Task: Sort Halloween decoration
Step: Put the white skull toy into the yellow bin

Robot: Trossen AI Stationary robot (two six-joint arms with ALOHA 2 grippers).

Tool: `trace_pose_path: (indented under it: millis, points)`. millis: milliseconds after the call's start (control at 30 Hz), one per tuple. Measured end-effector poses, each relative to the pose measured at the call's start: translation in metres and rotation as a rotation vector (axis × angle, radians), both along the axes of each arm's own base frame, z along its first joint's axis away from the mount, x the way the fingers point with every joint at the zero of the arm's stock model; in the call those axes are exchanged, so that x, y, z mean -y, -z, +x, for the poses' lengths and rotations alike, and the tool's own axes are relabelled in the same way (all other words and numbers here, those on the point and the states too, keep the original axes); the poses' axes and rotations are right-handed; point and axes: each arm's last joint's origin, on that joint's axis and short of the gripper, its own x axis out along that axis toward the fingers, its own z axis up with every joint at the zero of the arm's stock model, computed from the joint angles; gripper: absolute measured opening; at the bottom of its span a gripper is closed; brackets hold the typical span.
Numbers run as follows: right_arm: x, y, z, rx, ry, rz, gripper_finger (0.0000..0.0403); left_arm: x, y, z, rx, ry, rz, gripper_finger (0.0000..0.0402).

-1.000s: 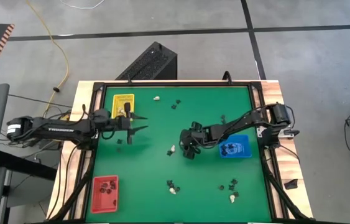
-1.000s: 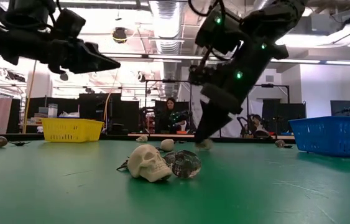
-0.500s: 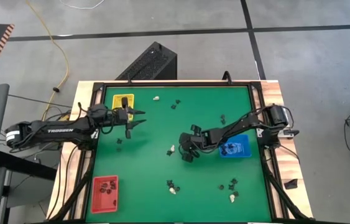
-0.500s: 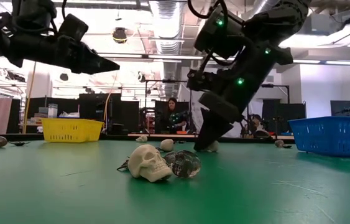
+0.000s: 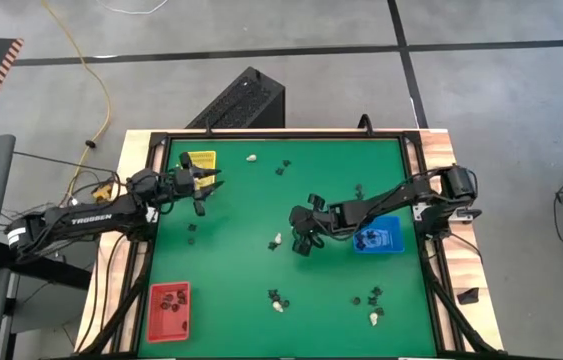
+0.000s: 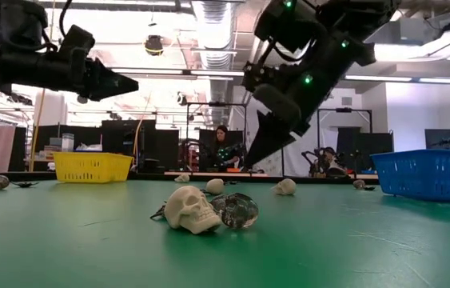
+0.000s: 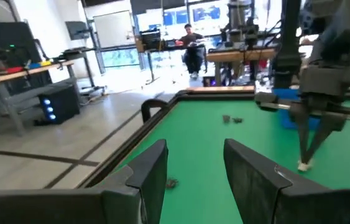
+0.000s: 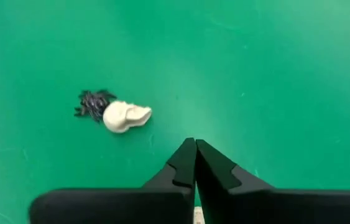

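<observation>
Right wrist view has the right gripper [image 8: 194,163] pinched fully closed on nothing, hovering over bare green mat. Cream skull [image 8: 125,116] sits a bit ahead and off to one side, touching a black spider [image 8: 91,103], clear of the tips. Farther off, left gripper [image 5: 208,187] hangs partly open, empty, beside the yellow tray [image 5: 199,161].

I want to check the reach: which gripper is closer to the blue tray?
The right. The right gripper hangs beside the blue tray, toward the table's middle; the left gripper hovers across the table, at the yellow tray.
</observation>
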Motion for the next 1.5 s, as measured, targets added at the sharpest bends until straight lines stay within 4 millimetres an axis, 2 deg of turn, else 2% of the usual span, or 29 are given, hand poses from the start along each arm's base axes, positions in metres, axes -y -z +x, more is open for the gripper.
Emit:
trace_pose_path:
  millis: [67,200,367,467,667,867,1000,1167,1300,1500]
  points:
    - [0.000,-0.002,0.000,0.010,0.008,0.008,0.0058,0.002,0.001,0.001,-0.003,0.059,-0.019,0.0148]
    - [-0.004,-0.002,0.000,0.012,0.003,0.015,0.0092,0.015,0.000,0.011,-0.027,0.307,0.007,0.0148]
    - [-0.006,-0.002,0.000,0.018,-0.001,0.017,0.0113,0.038,-0.014,0.044,-0.082,0.458,0.048,0.0148]
    - [-0.007,-0.002,0.000,0.019,0.004,0.022,0.0117,0.053,-0.010,0.068,-0.170,0.517,0.096,0.0148]
    - [-0.016,0.001,-0.005,-0.026,0.004,0.044,0.0118,0.068,0.014,0.116,-0.358,0.599,0.167,0.0148]
    - [-0.032,0.004,-0.012,-0.081,-0.042,0.034,0.0118,0.065,0.039,0.168,-0.471,0.592,0.120,0.0148]
    - [-0.040,0.005,-0.014,-0.092,-0.056,0.015,0.0118,0.061,0.051,0.195,-0.524,0.581,0.088,0.0148]
    - [-0.047,0.006,-0.017,-0.109,-0.078,0.007,0.0118,0.056,0.051,0.208,-0.601,0.601,0.095,0.0148]
    - [-0.047,0.006,-0.018,-0.123,-0.083,-0.001,0.0118,0.048,0.058,0.205,-0.697,0.610,0.139,0.0148]
    - [-0.046,0.006,-0.018,-0.125,-0.079,-0.003,0.0118,0.038,0.065,0.205,-0.708,0.651,0.135,0.0148]
